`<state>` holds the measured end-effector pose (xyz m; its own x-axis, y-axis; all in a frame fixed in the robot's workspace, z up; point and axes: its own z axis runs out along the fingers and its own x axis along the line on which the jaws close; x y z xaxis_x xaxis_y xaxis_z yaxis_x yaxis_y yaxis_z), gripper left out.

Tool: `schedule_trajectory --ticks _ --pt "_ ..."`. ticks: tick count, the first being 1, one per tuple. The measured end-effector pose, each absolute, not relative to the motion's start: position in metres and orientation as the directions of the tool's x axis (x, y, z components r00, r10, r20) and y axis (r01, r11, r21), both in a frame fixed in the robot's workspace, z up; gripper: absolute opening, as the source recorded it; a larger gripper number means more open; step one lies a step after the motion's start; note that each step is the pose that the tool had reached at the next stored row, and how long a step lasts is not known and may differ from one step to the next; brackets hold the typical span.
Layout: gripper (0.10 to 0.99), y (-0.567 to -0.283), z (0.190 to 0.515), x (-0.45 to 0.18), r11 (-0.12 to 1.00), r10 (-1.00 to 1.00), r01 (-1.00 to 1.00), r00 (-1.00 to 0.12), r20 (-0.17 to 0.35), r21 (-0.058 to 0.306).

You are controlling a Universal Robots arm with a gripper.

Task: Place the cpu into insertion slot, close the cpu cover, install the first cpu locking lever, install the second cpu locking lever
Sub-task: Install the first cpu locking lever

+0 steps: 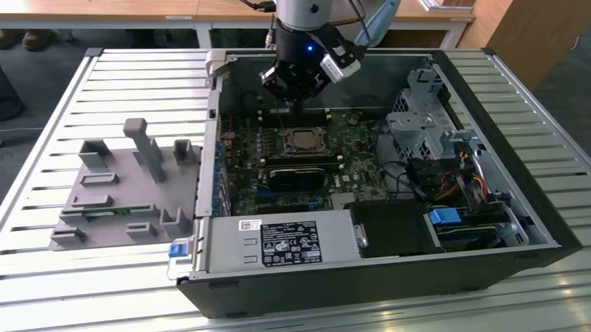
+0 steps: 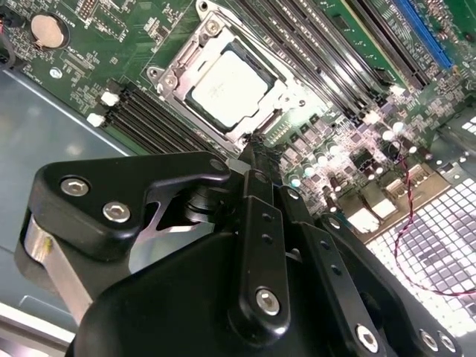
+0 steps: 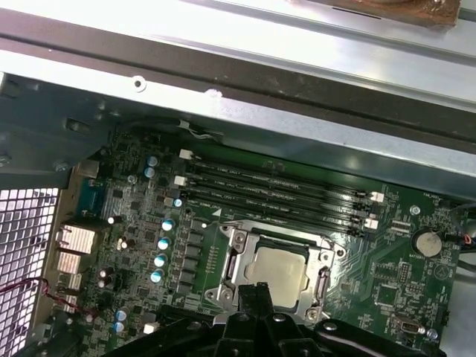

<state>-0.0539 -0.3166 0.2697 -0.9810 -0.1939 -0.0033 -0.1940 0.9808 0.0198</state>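
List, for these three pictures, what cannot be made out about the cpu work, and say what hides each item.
1. In both wrist views, the near edge of the cpu and cpu cover lies behind the tool.
2. In the exterior view, the tool is too dark to tell whether it touches anything.
3. The locking levers' state is too fine to read beside the insertion slot in the exterior view.

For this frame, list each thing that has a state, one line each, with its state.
cpu: seated flat in the insertion slot, metal top showing.
insertion slot: filled by the cpu.
cpu cover: down around the cpu, framing it.
gripper: fingers together at the tip, holding nothing, just beside the socket's edge.
computer case: side panel off, motherboard exposed.
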Motion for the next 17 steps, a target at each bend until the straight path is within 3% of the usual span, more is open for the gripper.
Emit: schedule_trajectory --ticks 17 --pt "0.106 -0.316 0.266 -0.074 0.981 -0.191 -0.191 -0.981 -0.019 0.017"
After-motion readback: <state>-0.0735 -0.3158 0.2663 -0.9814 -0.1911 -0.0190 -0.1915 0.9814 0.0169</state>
